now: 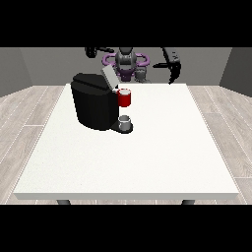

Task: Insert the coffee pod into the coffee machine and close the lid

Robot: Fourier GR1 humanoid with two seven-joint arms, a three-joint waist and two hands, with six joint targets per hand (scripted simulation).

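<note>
Bench [147, 162]: a large white top; its near edge lies closest to the camera, with 2 dark legs showing below it.
Cup [126, 121]: a small grey cup on the machine's dark base plate, at the machine's right-hand foot as seen from the front.
Coffee machine [93, 106]: a black, rounded body standing on the bench's left-centre part.
Red part [125, 98]: a red cylinder with a pale top, at the machine's head directly above the cup; whether this is the coffee pod or part of the machine cannot be told.
Lid [109, 76]: a grey flap standing raised and tilted back above the red part, not closed.
Hand at the view's right [173, 70]: black, held above the bench's far edge, well apart from the machine, hanging from a forearm that comes in from the upper left; its fingers point downward, but whether they are open or curled cannot be told.
Hand at the view's left [91, 51]: raised high behind the machine, holding nothing that shows; its fingers cannot be made out.
Robot [126, 61]: grey torso with purple rings, behind the far edge.
</note>
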